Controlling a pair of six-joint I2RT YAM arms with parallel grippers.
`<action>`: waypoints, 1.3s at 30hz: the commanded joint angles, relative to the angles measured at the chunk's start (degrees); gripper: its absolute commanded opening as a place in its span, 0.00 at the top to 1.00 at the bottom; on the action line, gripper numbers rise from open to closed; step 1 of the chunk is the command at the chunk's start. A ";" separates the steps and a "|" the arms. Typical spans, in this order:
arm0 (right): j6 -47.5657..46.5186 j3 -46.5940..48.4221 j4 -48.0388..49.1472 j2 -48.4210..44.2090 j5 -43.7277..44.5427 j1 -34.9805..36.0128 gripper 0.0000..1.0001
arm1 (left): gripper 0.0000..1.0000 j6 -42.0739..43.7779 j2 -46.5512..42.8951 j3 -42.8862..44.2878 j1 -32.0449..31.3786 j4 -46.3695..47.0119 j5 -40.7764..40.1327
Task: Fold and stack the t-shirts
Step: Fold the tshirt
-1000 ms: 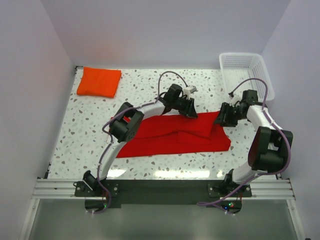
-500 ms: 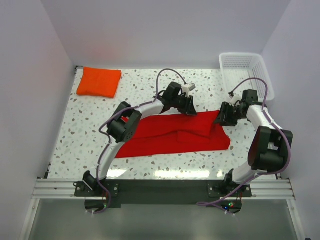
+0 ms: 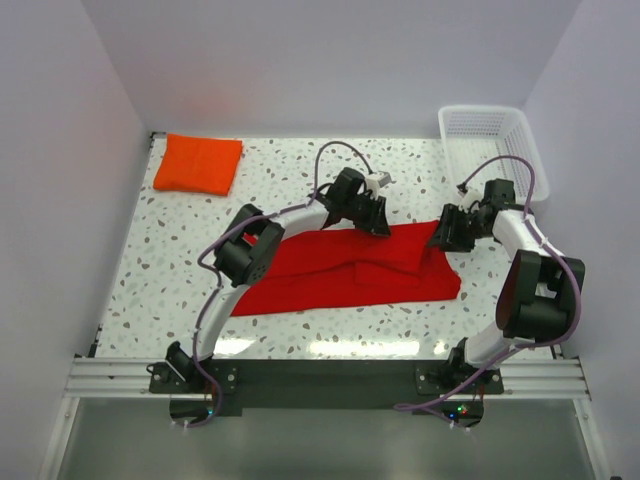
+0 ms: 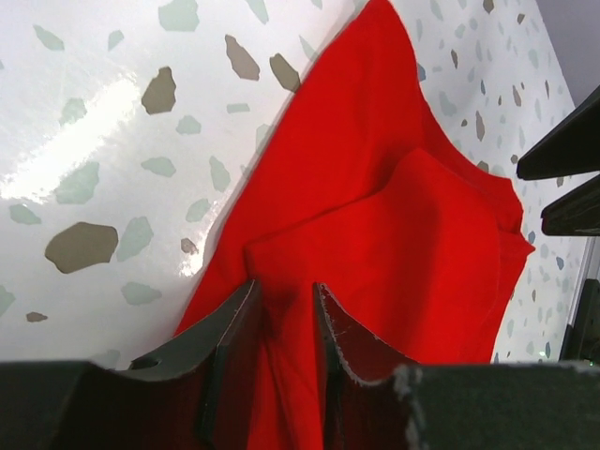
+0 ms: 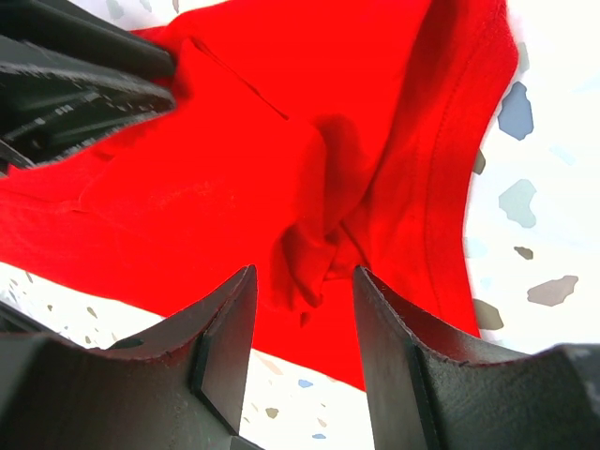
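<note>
A red t-shirt (image 3: 340, 275) lies partly folded across the middle of the speckled table. My left gripper (image 3: 380, 222) is at its far edge; in the left wrist view (image 4: 286, 286) its jaws stand close together with a fold of the red cloth (image 4: 422, 234) between them. My right gripper (image 3: 445, 238) is at the shirt's far right corner; in the right wrist view (image 5: 302, 272) its jaws stand apart over a bunched bit of the cloth (image 5: 234, 141). A folded orange t-shirt (image 3: 198, 163) lies at the back left.
A white plastic basket (image 3: 490, 112) stands at the back right corner, just behind the right arm. The left gripper's black fingers (image 5: 75, 84) show at the upper left of the right wrist view. Walls close in the table on three sides.
The left gripper shifted slightly toward the back and returned to the shirt's far edge. The right arm and the shirt have barely moved.
</note>
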 commanded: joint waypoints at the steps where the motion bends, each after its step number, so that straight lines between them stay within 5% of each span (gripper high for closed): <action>1: 0.39 0.24 1.60 0.05 -0.47 0.17 0.51 | 0.66 0.15 -1.36 -1.32 -0.62 -0.40 -0.87; 12: -0.13 -0.12 1.43 -0.04 -0.65 0.17 0.51 | 0.64 -0.12 0.13 1.31 -0.88 0.04 -1.40; 24: -1.54 0.41 0.37 0.67 -0.56 0.17 0.51 | 1.00 1.73 1.18 4.39 -1.06 -0.05 -0.17; 31: -1.36 0.76 0.46 0.93 -0.74 0.17 0.51 | 1.00 1.46 0.92 4.30 -0.97 0.48 0.01; 35: -1.27 0.76 0.55 0.67 -0.74 0.17 0.51 | 0.72 1.64 0.66 3.60 -0.80 -0.22 -1.40; 39: -1.01 0.50 0.63 0.49 -0.56 0.17 0.50 | 0.65 1.90 1.10 3.51 -0.71 -1.10 -2.80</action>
